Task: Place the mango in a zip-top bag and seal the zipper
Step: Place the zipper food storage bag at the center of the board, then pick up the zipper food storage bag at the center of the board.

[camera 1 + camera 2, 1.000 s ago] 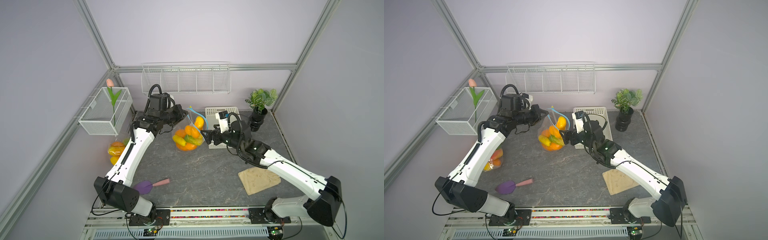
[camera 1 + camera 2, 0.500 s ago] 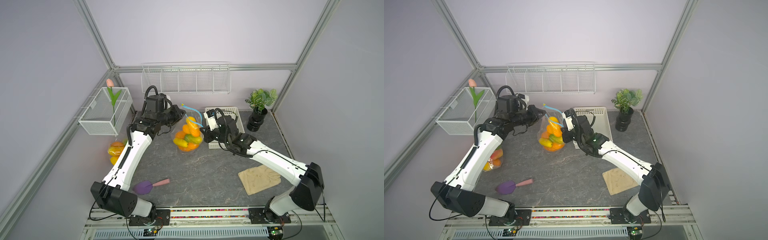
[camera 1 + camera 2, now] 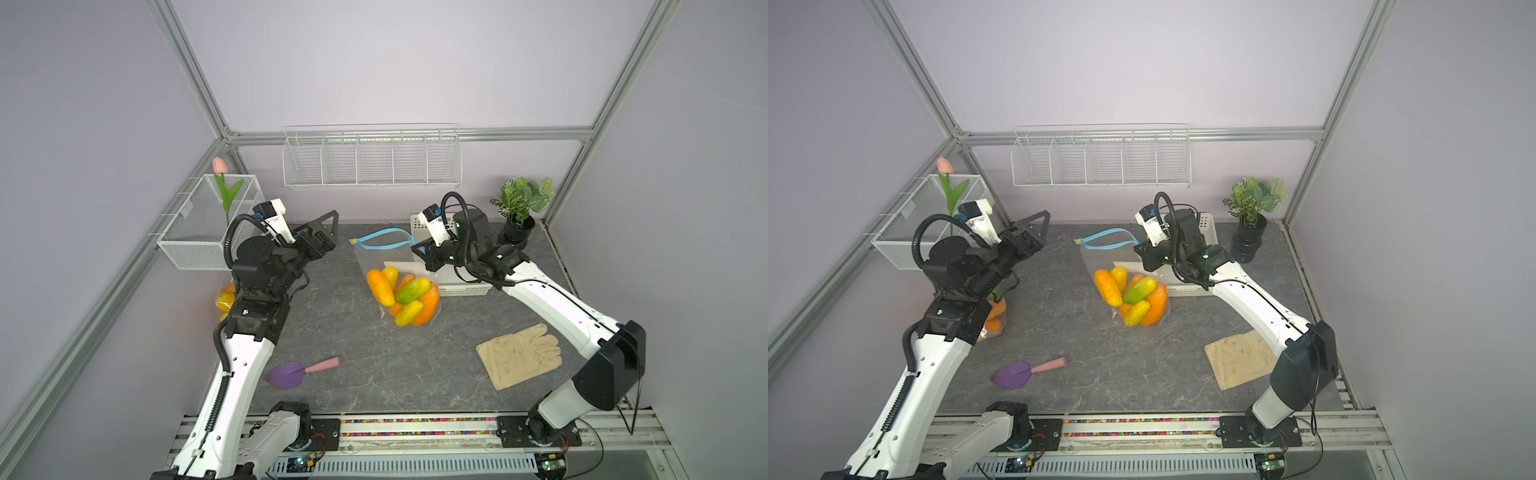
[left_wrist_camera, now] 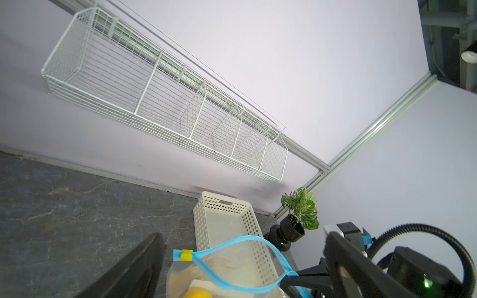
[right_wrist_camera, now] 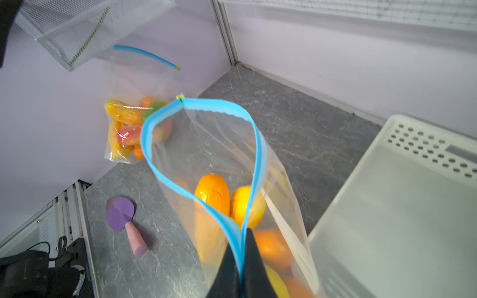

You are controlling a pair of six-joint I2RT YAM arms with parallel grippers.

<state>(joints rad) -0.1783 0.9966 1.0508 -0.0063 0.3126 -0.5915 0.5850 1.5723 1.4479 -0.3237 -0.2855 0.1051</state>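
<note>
A clear zip-top bag (image 3: 401,286) (image 3: 1131,297) lies mid-table with several orange, yellow and green mangoes (image 3: 409,291) (image 5: 213,193) inside. Its blue zipper (image 3: 382,241) (image 4: 232,281) gapes open in a loop, with the yellow slider (image 4: 186,255) at the end away from the right arm. My right gripper (image 3: 419,249) (image 3: 1140,250) (image 5: 241,258) is shut on the zipper's other end. My left gripper (image 3: 328,232) (image 3: 1038,230) (image 4: 245,240) stands open with nothing between its fingers, to the left of the bag and apart from it.
A second bag of fruit (image 3: 226,299) (image 5: 134,123) leans at the left wall beside my left arm. A white perforated basket (image 3: 465,286) sits behind the bag, a potted plant (image 3: 521,208) at back right, a beige glove (image 3: 519,357) front right, a purple trowel (image 3: 291,372) front left.
My left gripper let go of the bag's zipper, opened and drew back left. My right gripper shut on the zipper's right end. The bag settled lower and to the right.
</note>
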